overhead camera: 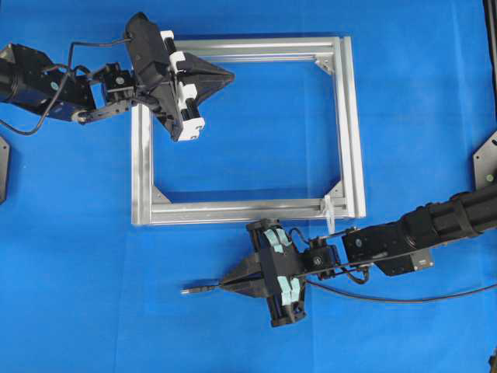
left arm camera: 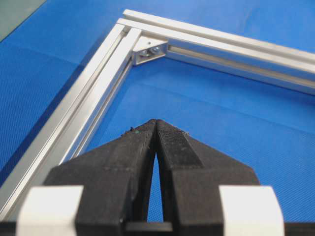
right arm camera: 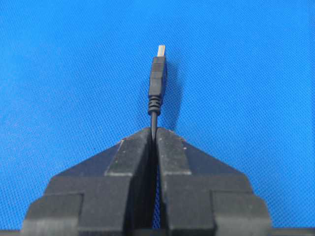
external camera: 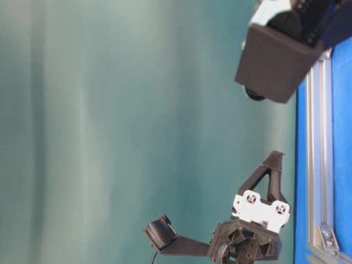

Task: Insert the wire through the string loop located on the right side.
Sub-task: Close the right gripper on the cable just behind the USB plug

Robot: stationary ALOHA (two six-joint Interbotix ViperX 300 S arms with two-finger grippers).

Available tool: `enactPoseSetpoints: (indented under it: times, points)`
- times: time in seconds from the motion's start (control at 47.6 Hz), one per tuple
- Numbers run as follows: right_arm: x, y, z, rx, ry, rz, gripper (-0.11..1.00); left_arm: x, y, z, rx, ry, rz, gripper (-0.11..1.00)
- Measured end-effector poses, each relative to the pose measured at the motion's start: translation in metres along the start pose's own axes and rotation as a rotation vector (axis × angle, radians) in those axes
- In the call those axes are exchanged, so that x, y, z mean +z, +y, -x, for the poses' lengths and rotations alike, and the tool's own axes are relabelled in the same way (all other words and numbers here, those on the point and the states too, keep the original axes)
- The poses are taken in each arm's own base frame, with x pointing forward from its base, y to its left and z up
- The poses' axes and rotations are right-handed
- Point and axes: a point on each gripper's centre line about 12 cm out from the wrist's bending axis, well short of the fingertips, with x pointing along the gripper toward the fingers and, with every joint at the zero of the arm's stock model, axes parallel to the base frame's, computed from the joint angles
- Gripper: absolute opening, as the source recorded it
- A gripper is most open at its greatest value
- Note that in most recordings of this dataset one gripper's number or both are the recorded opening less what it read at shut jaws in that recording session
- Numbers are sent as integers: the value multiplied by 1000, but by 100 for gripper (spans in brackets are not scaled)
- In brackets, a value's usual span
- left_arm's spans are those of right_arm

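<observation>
Landmark: silver frame, rectangular, lying flat on the blue tabletop.
Right end effector: closed on the wire, just below the frame's bottom bar, fingertips pointing left in overhead view. Wrist cam shows both pads pinching the cable right behind the plug.
Wire: thin black cable, runs from right edge of overhead view, below frame, under the right arm and into the end effector. Plug tip sticks out past the fingertips, over bare tabletop, outside the frame and left of its bottom-right corner.
String loop: small whitish loop at frame's bottom-right corner, wrapped across the bottom bar. Near the right arm's wrist, well apart from plug tip. Wire not through it yet.
Left end effector: closed, nothing btwn fingers, tips meet in wrist cam. Sits over frame's top-left area, tips pointing right, inside the frame opening just below top bar.
Table-level view: sideways, shows frame edge and end effectors only; wire and loop not discernible.
</observation>
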Motion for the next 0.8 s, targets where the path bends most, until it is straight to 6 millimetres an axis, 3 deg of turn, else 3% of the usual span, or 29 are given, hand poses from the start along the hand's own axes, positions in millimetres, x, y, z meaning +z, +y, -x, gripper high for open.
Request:
enactPoseSetpoints:
  times: [0.252, 0.588, 0.798]
  points:
    - [2, 1, 1, 1, 13, -6, -4, 0, 0, 0, 0, 2, 0, 0]
    - [51, 14, 24, 21, 7, -6, -4, 0, 0, 0, 0, 2, 0, 0]
    - [65, 18, 33, 31, 4, 21, -4, 0, 0, 0, 0, 0, 0, 0]
